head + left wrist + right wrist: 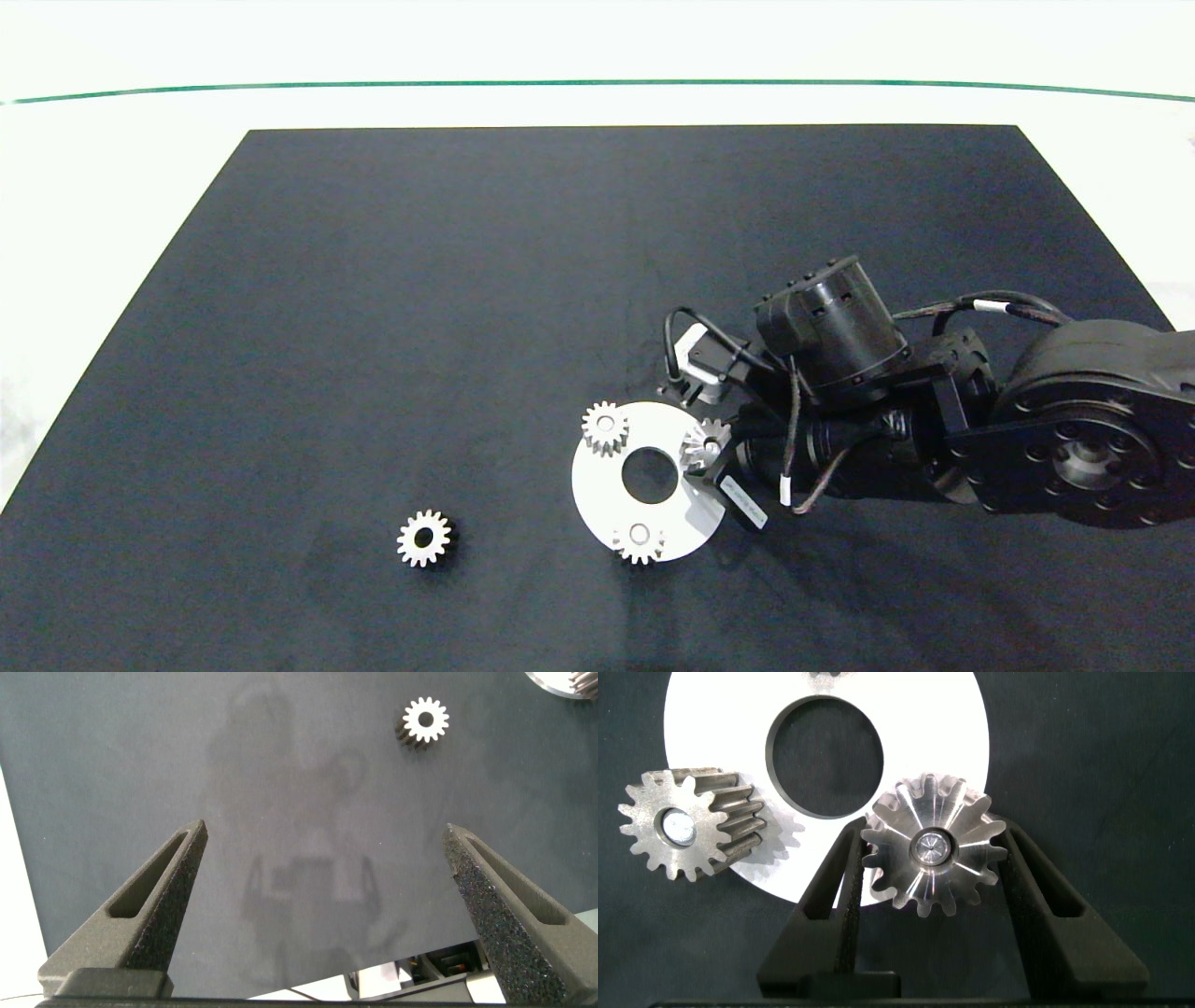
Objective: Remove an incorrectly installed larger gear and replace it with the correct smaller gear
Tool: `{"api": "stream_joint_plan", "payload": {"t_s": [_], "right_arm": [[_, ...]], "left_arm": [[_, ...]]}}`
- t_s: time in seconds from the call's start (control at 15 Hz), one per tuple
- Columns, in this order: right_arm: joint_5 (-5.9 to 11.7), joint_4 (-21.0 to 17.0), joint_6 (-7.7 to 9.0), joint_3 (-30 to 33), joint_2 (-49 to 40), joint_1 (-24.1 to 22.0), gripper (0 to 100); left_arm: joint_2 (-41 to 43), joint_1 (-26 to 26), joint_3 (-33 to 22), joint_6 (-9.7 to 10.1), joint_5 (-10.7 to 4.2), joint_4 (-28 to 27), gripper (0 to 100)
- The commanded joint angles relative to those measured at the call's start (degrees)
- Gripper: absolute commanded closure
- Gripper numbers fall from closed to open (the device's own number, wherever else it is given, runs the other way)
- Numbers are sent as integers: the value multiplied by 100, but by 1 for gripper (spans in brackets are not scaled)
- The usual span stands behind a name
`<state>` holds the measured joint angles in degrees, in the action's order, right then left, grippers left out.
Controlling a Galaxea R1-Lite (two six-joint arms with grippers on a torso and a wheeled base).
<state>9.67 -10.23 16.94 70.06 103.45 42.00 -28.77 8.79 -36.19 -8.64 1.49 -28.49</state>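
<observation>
Black fingers (848, 905) of the right gripper (934, 896) were clamped around the larger gear (932, 846), not yet lifted off the white disc (710, 709) — the smaller gear (424, 538) lay loose on the mat (373, 327), well apart; left gripper (322, 873) gaped wide, idle

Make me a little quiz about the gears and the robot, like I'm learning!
1. True or false: the larger gear sits on the white disc, between the right gripper's fingers.
2. How many small gears are on the disc? A) one B) two C) three
3. Fill in: the smaller gear lies alone on the black ____, away from the disc.

Key:
1. True; the fingers stand on either side of it.
2. B: a small gear at the disc's far edge and a second small gear at its near edge.
3. mat. The left gripper hangs open above it, holding nothing.
</observation>
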Motion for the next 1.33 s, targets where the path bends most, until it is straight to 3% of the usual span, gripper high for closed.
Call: {"api": "stream_joint_plan", "payload": {"t_s": [0.07, 0.2, 1.33], "right_arm": [[18, -14, 11, -10, 26, 19, 71], [18, -23, 2, -27, 9, 72, 75], [97, -234, 37, 157, -844, 169, 75]], "left_arm": [[-6, 0, -2, -6, 1, -16, 0], [-6, 0, -2, -6, 1, -16, 0], [-6, -18, 7, -6, 1, -16, 0]]}}
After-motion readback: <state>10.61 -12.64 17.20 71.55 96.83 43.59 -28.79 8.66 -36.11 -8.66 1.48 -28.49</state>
